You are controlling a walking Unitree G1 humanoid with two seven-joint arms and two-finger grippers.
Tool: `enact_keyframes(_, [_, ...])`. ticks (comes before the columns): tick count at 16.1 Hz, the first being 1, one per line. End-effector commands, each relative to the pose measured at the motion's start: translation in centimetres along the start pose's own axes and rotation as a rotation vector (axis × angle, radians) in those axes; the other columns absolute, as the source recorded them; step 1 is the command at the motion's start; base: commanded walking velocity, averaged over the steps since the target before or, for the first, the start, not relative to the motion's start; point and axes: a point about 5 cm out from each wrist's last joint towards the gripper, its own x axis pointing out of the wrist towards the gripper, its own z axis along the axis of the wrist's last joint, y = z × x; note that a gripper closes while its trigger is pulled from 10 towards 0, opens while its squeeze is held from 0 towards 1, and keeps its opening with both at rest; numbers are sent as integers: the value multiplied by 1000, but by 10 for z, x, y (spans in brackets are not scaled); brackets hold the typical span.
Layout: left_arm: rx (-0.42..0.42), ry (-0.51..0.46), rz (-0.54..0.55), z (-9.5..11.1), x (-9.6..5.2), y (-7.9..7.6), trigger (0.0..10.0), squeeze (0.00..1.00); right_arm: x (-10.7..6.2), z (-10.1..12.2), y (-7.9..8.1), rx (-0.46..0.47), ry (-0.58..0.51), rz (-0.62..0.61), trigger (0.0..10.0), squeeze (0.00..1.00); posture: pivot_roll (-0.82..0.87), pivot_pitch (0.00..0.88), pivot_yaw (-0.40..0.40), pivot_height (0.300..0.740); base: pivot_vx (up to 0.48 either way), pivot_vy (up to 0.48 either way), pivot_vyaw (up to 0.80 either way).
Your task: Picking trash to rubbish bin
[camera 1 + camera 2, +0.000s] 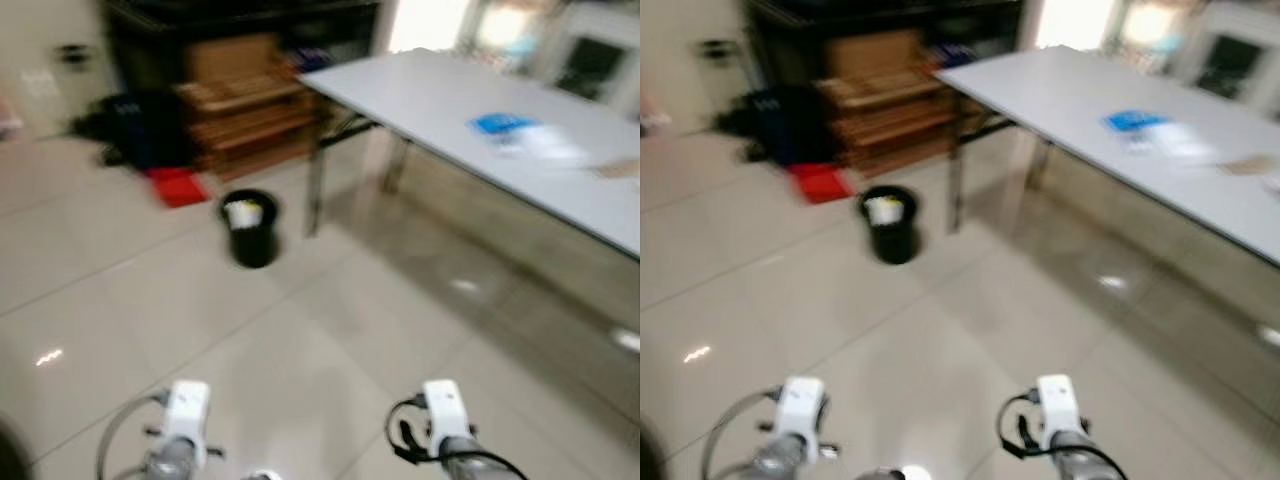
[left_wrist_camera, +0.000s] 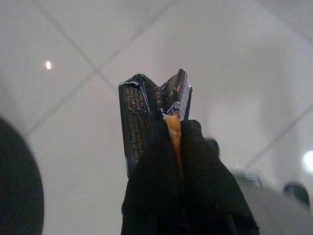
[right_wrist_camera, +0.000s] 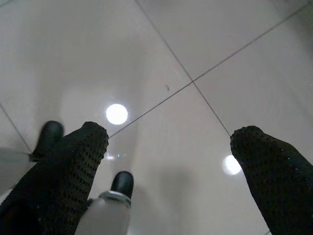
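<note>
A: Left end effector [image 2: 176, 147]: fingers pressed together on a dark crumpled wrapper [image 2: 146, 117], which sticks up past the fingertips. Pinched at its lower part, probably so it rides securely while walking (my reading).

B: Right one?

A: Right end effector [image 3: 171, 152] spread wide, nothing between the fingers, tiled floor [image 3: 205, 44] beneath. Likely just idle.

B: Target?

A: Black rubbish bin [image 1: 250, 228] stands on the floor ahead, just beside the leg at the near corner of the white counter [image 1: 440, 110]; something pale and yellow already inside. It is well apart from both arms.

B: Obstructions?

A: Open tile between robot and bin. A red flat item [image 1: 177, 186] lies beyond the bin, with a slatted wooden rack and dark bags behind. Blue paper [image 1: 503, 124] lies on the counter (frame blurred, details uncertain). The counter leg is the main thing to avoid.
</note>
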Motion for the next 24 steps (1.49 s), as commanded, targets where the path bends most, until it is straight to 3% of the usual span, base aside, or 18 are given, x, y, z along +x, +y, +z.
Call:
enact_keyframes(1, [-3,-8,18,3,1,4,10000,0,1,2,3,17,-8,7,10000,0,13,38,-96,740,0,0,800])
enact_keyframes(7, [23,11,25,1,1,5,10000,0,1,7,6,61,-37,34,10000,0,13,30,-94,740,299,0,0])
enact_keyframes(21, [40,18,19,-1,0,4,10000,0,1,7,9,47,-42,58,10000,0,15,5,-91,740,461,0,0])
enact_keyframes(24, [37,16,20,1,1,5,10000,0,1,8,9,8,-38,55,10000,0,16,15,-93,740,461,0,0])
